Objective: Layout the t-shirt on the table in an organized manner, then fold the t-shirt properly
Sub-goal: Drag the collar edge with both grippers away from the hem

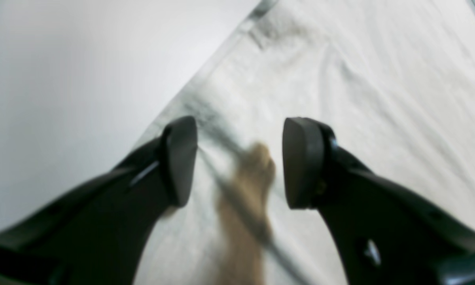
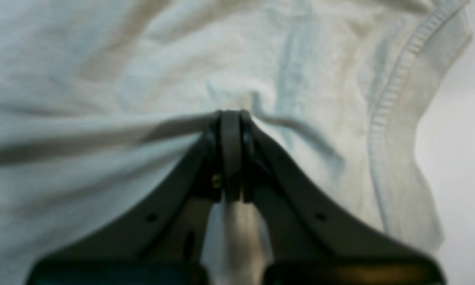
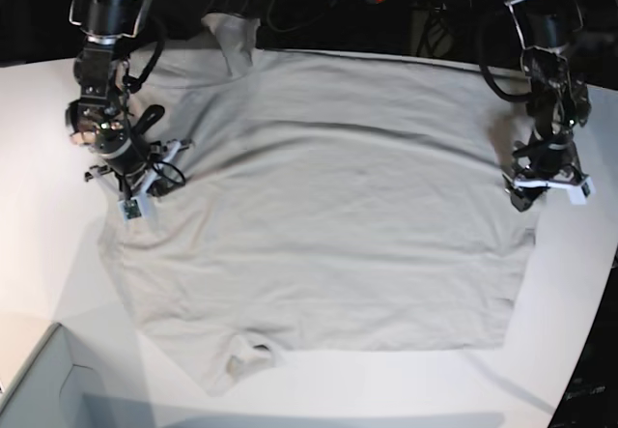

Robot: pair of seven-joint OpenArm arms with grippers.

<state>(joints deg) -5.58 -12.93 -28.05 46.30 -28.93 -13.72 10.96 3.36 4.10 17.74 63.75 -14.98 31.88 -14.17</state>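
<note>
- Pale grey-beige cotton fills most of the left wrist view: the t-shirt lies rumpled on the white table, whose bare surface shows beside the shirt's hemmed edge.
- In that view the left gripper hovers over the shirt near that edge with its two dark fingers spread well apart and nothing between them; a blurred brownish streak shows below the gap, and I cannot tell what it is.
- In the right wrist view the right gripper is clamped tight on a fold of the t-shirt, with creases running out from the pinch. A stitched hem curves down beside the gripper.
- In the base view the t-shirt is spread wide and mostly flat over the table, creased near the right gripper.
- The right gripper sits on one side edge of the shirt; the left gripper stands at the opposite edge.
- A pale grey box corner lies near the shirt's bottom corner below the right gripper.
</note>
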